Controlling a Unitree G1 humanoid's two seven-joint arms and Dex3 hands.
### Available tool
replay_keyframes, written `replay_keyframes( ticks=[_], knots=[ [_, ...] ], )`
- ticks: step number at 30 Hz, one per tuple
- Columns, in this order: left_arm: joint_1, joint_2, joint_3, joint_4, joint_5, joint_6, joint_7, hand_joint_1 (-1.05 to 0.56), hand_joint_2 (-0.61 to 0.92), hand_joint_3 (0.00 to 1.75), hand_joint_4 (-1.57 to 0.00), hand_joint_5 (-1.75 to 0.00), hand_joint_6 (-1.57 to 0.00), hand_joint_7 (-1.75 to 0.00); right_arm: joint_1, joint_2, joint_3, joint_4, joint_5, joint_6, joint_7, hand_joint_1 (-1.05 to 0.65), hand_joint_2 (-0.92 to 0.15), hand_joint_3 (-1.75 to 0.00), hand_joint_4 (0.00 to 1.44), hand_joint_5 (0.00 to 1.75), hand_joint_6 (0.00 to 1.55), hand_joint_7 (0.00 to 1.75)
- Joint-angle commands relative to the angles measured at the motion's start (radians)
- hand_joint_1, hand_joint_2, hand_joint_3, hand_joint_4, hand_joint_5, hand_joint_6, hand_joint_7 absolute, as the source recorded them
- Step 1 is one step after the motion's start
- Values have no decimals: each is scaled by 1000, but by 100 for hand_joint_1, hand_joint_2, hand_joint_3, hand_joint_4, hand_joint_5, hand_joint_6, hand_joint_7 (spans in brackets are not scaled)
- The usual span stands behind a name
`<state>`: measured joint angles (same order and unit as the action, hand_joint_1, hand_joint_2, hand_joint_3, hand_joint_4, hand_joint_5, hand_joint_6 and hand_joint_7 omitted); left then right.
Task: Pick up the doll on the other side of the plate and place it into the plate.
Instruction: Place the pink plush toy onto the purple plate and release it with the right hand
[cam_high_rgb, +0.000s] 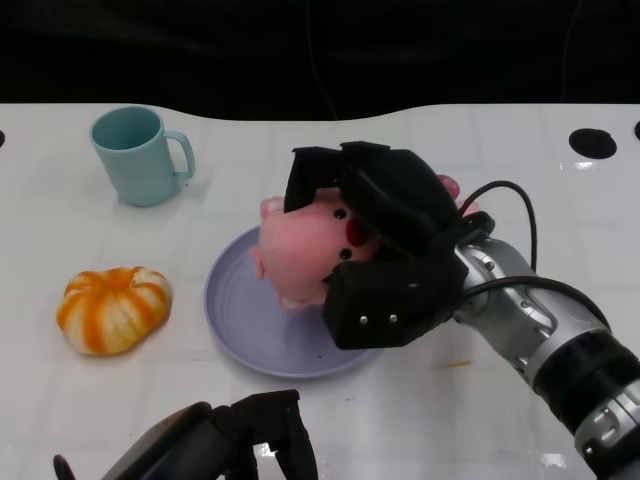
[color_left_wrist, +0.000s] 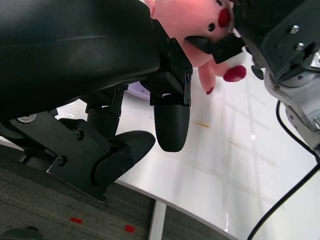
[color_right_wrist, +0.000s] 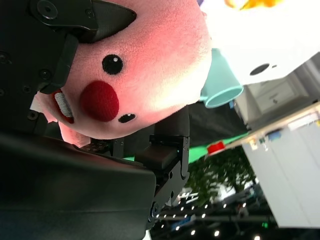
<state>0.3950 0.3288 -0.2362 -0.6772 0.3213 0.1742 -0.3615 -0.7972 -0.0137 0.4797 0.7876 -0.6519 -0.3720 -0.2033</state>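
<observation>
Two black hands in play, and the right hand (cam_high_rgb: 385, 245) has the action: at the centre of the head view its fingers are wrapped over the top and under the near side of the pink doll (cam_high_rgb: 300, 250), grasping it firmly. The doll sits over the lavender plate (cam_high_rgb: 235, 320), covering the plate's upper right part; whether its underside is touching the plate or just above it, I cannot tell. Its black eyes and red nose peek out between the fingers, facing right in the frame.

Over in the right wrist view the doll's face (color_right_wrist: 145, 65) fills the upper left, red nose and both eyes clear, with a black finger (color_right_wrist: 107, 17) pressed against the side of its head.

Down at the bottom centre of the head view, the left hand (cam_high_rgb: 235, 435) hovers by the table's near edge, well apart from the plate, fingers curled inward with nothing in them. The left wrist view confirms it: dark fingers (color_left_wrist: 172, 120) bent in, empty, above the white table (color_left_wrist: 225, 170).

At upper left a teal mug (cam_high_rgb: 140, 155) stands upright, handle to the right. At the left, an orange-and-white pumpkin (cam_high_rgb: 112, 308) lies near the plate's left rim, not touching it.
</observation>
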Motion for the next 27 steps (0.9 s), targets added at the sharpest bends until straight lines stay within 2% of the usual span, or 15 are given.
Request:
replay_keyframes(
  ticks=[1, 4, 6, 7, 9, 11, 12, 13, 14, 15, 16, 17, 20, 23, 27],
  knots=[
    [8, 3, -1, -6, 16, 6, 16, -13, 55, 111, -60, -175, -54, -152, -35, 13, 7, 30, -3, -8, -12, -23, -31, -124, 97, 175, 72, 175],
    [7, 2, -3, 1, 21, -1, 19, -12, 54, 111, -61, -175, -55, -152, -37, 27, 10, 45, 0, -4, -14, -23, -34, -117, 98, 175, 72, 171],
    [6, 2, -4, 8, 22, -6, 21, -12, 54, 111, -61, -175, -55, -152, -36, 34, 10, 52, 1, -8, -22, -20, -29, -128, 98, 175, 84, 139],
    [7, 2, -4, 9, 22, -7, 21, -12, 54, 111, -61, -175, -55, -151, -35, 37, 10, 54, 2, -12, -26, -20, -28, -126, 95, 175, 87, 120],
    [8, 2, -5, 6, 22, -6, 20, -12, 55, 110, -61, -174, -55, -151, -31, 41, 7, 53, 8, -21, -29, -23, -36, -108, 88, 175, 90, 88],
    [11, 3, -5, 1, 20, -3, 19, -12, 55, 110, -61, -175, -55, -150, -28, 45, 3, 45, 16, -12, -12, -30, -58, -68, 77, 142, 88, 53],
    [13, 3, -6, -2, 20, -2, 19, -11, 55, 111, -61, -175, -55, -150, -25, 44, 4, 33, 20, -7, 7, -32, -64, -57, 74, 134, 88, 43],
    [14, 2, -6, -3, 21, -3, 20, -11, 54, 111, -61, -175, -56, -150, -25, 39, 10, 17, 18, 2, 33, -36, -71, -45, 64, 116, 80, 32],
    [15, 2, -7, -3, 22, -4, 21, -11, 54, 111, -61, -175, -56, -151, -26, 34, 18, 2, 11, 14, 61, -46, -84, -29, 48, 84, 66, 17],
    [15, 1, -7, -3, 22, -4, 22, -10, 54, 111, -62, -175, -56, -150, -27, 29, 24, -11, 6, 25, 86, -51, -88, -24, 42, 68, 59, 10],
    [15, 1, -8, -3, 22, -2, 22, -10, 54, 111, -62, -175, -56, -150, -28, 26, 28, -24, 9, 35, 123, -55, -90, -22, 36, 58, 54, 5],
    [13, 2, -8, -3, 24, 1, 21, -10, 54, 111, -62, -175, -56, -150, -31, 24, 33, -36, 11, 47, 161, -65, -91, -21, 23, 47, 39, 2],
    [6, 4, -10, 0, 32, -1, 21, -11, 54, 111, -62, -175, -56, -151, -34, 19, 46, -77, 4, 94, 245, -81, -92, -23, 4, 35, 18, 0],
    [-3, -1, -7, 4, 24, -1, 18, -11, 54, 112, -62, -175, -56, -151, -36, 10, 58, -114, -3, 124, 304, -88, -92, -26, 0, 31, 10, 0],
    [-13, -3, -5, 5, 25, 12, 13, -12, 54, 113, -62, -175, -55, -150, -26, -6, 65, -169, -18, 159, 345, -93, -92, -28, 0, 29, 7, 0]
  ],
)
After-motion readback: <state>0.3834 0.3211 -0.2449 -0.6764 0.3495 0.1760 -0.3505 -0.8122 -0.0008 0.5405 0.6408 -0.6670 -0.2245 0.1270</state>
